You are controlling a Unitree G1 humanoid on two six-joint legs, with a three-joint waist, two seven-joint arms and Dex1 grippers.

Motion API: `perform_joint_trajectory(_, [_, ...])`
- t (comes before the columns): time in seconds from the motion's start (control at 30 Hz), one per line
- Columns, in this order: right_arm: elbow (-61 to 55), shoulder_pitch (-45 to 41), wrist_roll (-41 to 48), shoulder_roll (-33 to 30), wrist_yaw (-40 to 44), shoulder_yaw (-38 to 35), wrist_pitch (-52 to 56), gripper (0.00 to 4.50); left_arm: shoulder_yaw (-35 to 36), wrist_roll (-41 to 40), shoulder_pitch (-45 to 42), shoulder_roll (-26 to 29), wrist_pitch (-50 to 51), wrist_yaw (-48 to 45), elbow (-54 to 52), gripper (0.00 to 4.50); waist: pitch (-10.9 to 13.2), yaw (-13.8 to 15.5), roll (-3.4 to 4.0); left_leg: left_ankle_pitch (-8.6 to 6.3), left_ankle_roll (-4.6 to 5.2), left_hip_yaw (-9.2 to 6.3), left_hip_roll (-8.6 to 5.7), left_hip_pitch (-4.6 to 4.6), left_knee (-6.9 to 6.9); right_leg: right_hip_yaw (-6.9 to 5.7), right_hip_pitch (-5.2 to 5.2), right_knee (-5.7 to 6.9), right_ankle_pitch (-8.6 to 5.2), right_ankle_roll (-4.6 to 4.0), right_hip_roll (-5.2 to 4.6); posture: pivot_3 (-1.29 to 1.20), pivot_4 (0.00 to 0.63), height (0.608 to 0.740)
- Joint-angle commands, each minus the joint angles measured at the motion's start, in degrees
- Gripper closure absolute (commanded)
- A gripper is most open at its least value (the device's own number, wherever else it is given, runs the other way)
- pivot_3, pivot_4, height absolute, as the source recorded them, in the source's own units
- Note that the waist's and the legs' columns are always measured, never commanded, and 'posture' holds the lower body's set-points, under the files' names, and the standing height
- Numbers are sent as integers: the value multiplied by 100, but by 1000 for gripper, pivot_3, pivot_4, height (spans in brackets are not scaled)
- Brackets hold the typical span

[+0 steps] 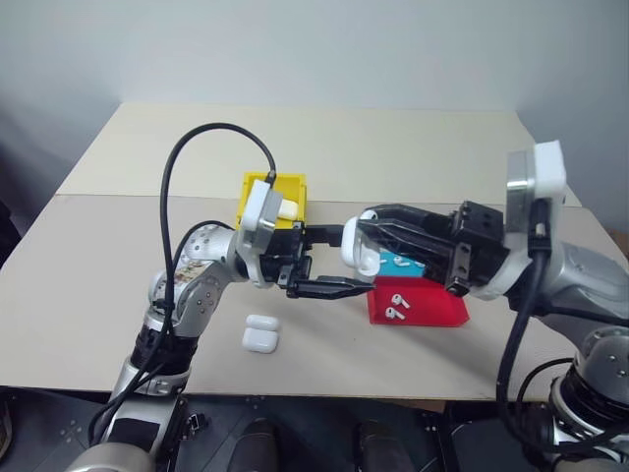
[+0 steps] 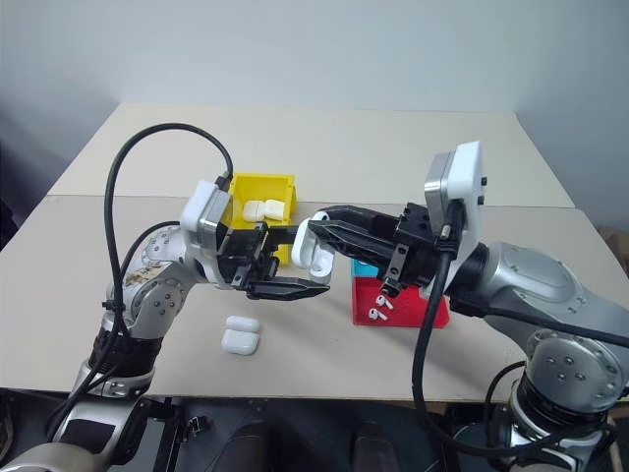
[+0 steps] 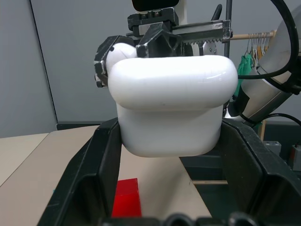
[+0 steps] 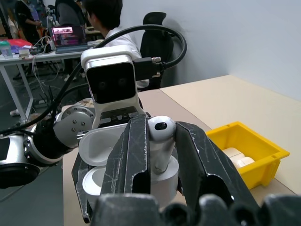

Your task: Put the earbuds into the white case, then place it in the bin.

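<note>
My left gripper (image 1: 329, 262) is shut on the white case (image 3: 171, 108), holding it in the air over the table with its lid flipped open (image 4: 101, 141). From the other side my right gripper (image 4: 157, 146) is shut on one earbud (image 4: 160, 132), stem down, right over the open case. Two more earbuds (image 1: 397, 306) lie in the red tray (image 1: 432, 313). The yellow bin (image 1: 275, 180) stands just behind the left gripper, with white cases (image 1: 287, 209) inside it.
One white case lies on the table in front of the left arm. The red tray has a blue part (image 1: 401, 264) under the right gripper. A person (image 4: 113, 23) sits at a desk beyond the table.
</note>
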Motion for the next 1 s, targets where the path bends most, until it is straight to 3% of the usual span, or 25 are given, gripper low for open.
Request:
perform_joint_trajectory(0.03, [-61,129,-86,-159,-34,96,-386,3856,53,-98,-145,-27,-7,-25,-160,1718,0,1,0,0,0,0,0,0,-1,0,0,0,0,0,0,0,150,740])
perform_joint_trajectory(0.23, [-114,456,-514,-513,90,468,-877,3856,76,-86,-156,-9,-31,-67,-94,1718,0,1,0,0,0,0,0,0,-1,0,0,-1,0,0,0,0,150,740])
perform_joint_trajectory(0.47, [-95,644,-512,-715,170,538,-1303,1525,98,-65,-167,-24,-53,-39,-50,1718,0,7,0,0,0,0,0,0,-1,0,0,-1,0,0,0,0,150,740])
perform_joint_trajectory(0.63, [-36,634,-477,-757,114,563,-1433,136,101,-43,-167,-38,-70,-40,-29,1718,0,6,-1,0,0,0,0,0,-1,0,0,-3,0,0,0,0,150,740])
perform_joint_trajectory(0.87, [149,461,248,-844,-7,122,-1497,62,117,1,-213,1,-118,-132,92,1718,1,9,-1,0,0,0,0,-1,-1,0,0,-3,0,0,0,0,150,740])
perform_joint_trajectory(1.0, [761,-11,357,-1574,491,-56,-1357,62,175,-15,-280,116,-142,-356,237,1718,1,12,0,0,0,0,0,-1,-1,0,0,-3,0,0,0,0,150,740])
